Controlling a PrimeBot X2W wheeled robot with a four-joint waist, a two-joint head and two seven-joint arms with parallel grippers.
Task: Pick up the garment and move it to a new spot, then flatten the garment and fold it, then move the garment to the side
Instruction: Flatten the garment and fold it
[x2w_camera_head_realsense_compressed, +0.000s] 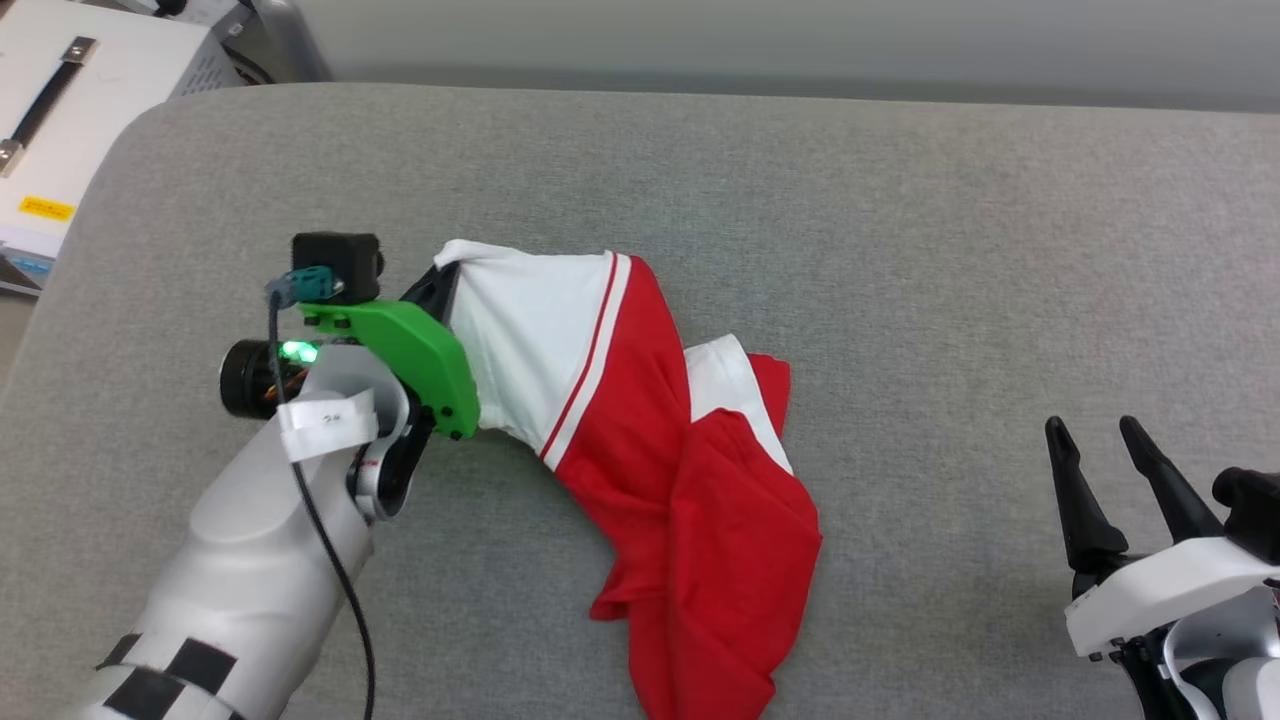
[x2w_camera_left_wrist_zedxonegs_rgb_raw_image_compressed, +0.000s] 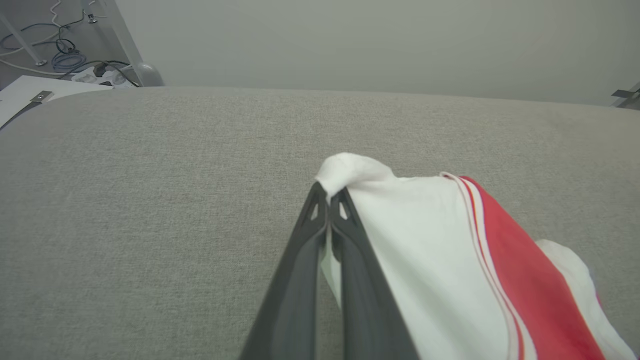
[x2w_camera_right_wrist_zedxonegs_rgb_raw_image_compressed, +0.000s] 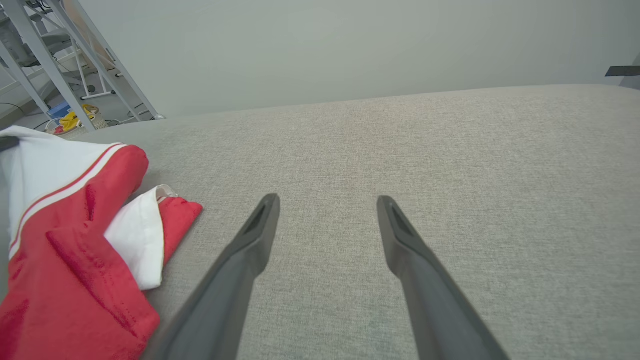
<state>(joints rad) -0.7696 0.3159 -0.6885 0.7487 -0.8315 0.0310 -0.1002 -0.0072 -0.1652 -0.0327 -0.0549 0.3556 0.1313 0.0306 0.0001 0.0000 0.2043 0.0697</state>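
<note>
The garment (x2w_camera_head_realsense_compressed: 640, 430) is a red T-shirt with white sleeves and striped trim, lying crumpled on the grey padded table (x2w_camera_head_realsense_compressed: 800, 200). My left gripper (x2w_camera_head_realsense_compressed: 440, 285) is shut on the white sleeve's edge at the garment's left end. In the left wrist view the two fingers of that gripper (x2w_camera_left_wrist_zedxonegs_rgb_raw_image_compressed: 327, 200) press together with white cloth of the garment (x2w_camera_left_wrist_zedxonegs_rgb_raw_image_compressed: 425, 250) bunched at their tips. My right gripper (x2w_camera_head_realsense_compressed: 1098, 435) stands open at the lower right, apart from the cloth. In the right wrist view the right gripper (x2w_camera_right_wrist_zedxonegs_rgb_raw_image_compressed: 327, 202) holds nothing, with the garment (x2w_camera_right_wrist_zedxonegs_rgb_raw_image_compressed: 75, 240) off to its left.
A white case with a black handle (x2w_camera_head_realsense_compressed: 60, 90) sits beyond the table's left rear corner. Metal frame legs and cables (x2w_camera_right_wrist_zedxonegs_rgb_raw_image_compressed: 60, 70) stand past the far edge. Bare grey table surface stretches behind and to the right of the garment.
</note>
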